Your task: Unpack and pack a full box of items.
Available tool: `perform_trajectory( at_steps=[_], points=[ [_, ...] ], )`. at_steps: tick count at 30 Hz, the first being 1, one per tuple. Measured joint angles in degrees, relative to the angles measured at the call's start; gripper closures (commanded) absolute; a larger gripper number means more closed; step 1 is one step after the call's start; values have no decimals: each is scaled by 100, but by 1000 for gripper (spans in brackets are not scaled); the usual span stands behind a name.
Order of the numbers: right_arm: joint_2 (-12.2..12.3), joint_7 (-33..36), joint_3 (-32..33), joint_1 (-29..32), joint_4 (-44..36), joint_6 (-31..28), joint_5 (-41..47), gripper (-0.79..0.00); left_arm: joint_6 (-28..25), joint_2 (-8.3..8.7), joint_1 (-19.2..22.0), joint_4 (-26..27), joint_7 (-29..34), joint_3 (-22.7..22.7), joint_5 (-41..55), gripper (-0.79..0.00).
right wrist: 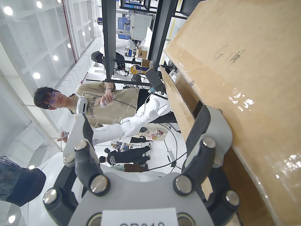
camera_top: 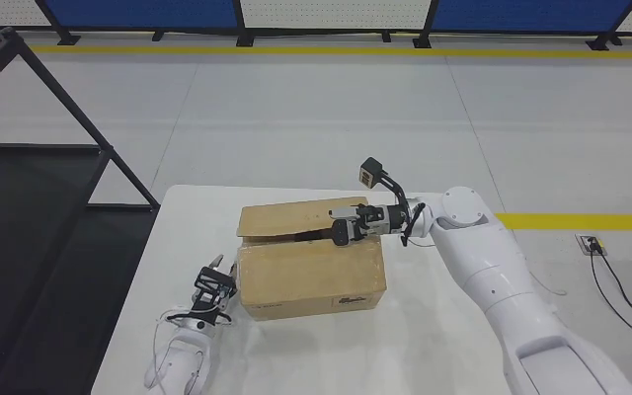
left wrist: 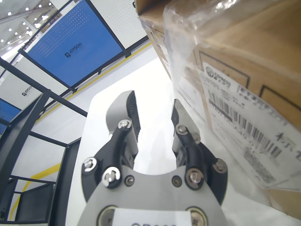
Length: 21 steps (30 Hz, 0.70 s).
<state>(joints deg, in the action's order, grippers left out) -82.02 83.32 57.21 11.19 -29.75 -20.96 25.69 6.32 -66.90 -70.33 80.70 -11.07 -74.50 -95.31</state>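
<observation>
Okay: left gripper (left wrist: 152, 100) spread, empty, labelled box (left wrist: 247, 59) beside one finger; right gripper (right wrist: 144, 114) spread, raised flap (right wrist: 235, 71) beside finger.

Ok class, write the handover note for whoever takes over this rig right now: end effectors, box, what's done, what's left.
Left end effector: open, empty, low beside the cardboard box, by its labelled side.
Right end effector: open, one finger at the edge of the box's top flap.
Box: on the white table, that flap partly raised.
Done: flap started.
Left: open fully, unpack, repack.
</observation>
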Motion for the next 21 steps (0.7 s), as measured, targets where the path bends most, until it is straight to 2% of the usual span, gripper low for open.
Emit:
perform_trajectory(
  at_steps=[14,21],
  points=[
    [-42,-115,-111,-85,73,-10,-99,-785,395,-35,-421,248,-171,-393,355,0],
    [-84,-441,-212,-107,161,44,-290,-785,547,-56,-589,357,-214,-557,491,0]
  ],
)
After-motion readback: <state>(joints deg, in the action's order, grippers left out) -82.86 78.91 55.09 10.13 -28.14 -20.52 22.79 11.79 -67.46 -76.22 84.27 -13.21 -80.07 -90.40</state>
